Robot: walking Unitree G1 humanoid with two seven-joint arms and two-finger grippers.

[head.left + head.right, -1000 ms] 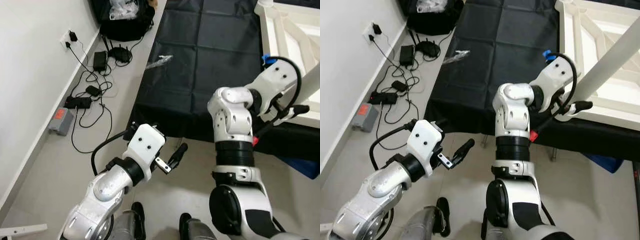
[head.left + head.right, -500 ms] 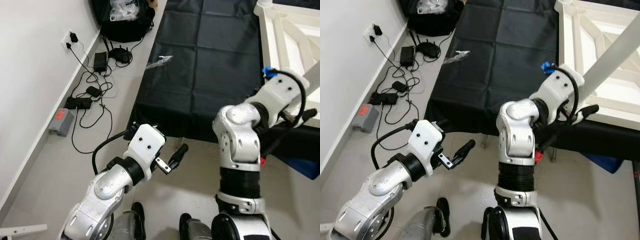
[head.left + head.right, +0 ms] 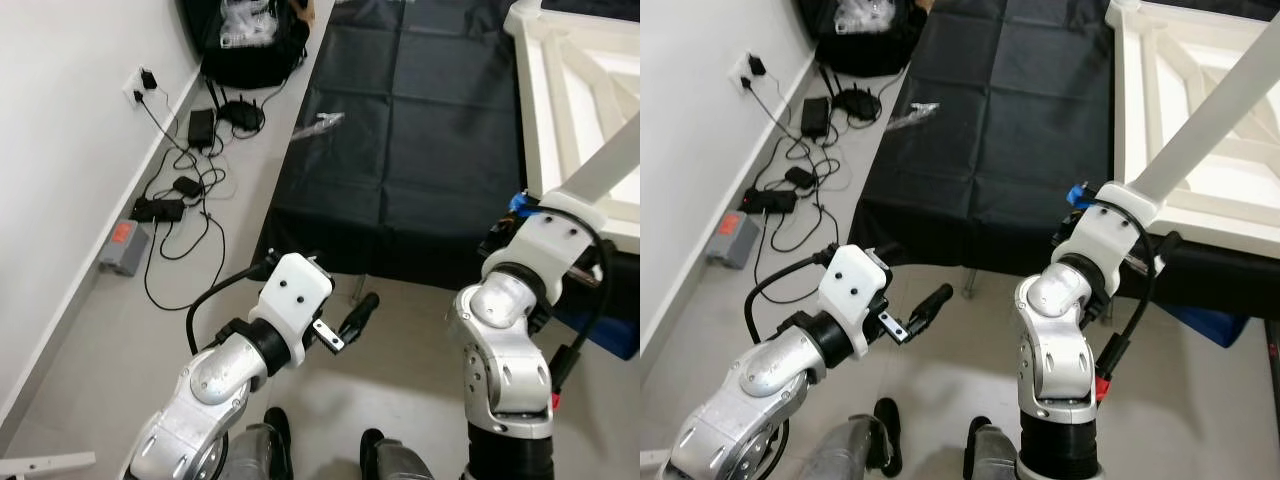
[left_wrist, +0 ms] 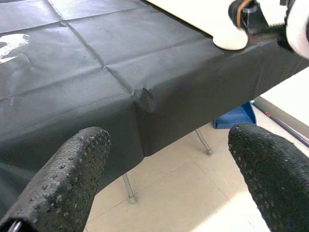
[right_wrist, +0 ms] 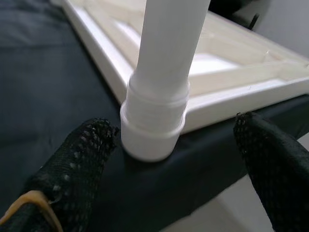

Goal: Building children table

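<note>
**White leg seated in the frame's corner at the counter edge, nothing gripping it**

Black sheeting covers the counter; the white table frame lies flat on it at the robot's right, well onto the surface. The white table leg stands up from the frame's near corner, its base seated in the corner socket and close to the counter's front lip.

Right gripper: fingers spread wide, one either side of the leg end, apart from it. Not pinching anything.

Left gripper: fingers spread, empty, low in front of the counter, facing the draped edge.

Risks, as I read it:
- Leg is round and looks unsupported by either arm. A knock from the right wrist could push it and the frame.
- Closing on the smooth base so near the frame's corner could nudge the frame.
- Sheet is slick and creased; dragging the frame could bunch it.
- Cables and power strip on the floor at left: trip hazard if the robot steps that way.
</note>
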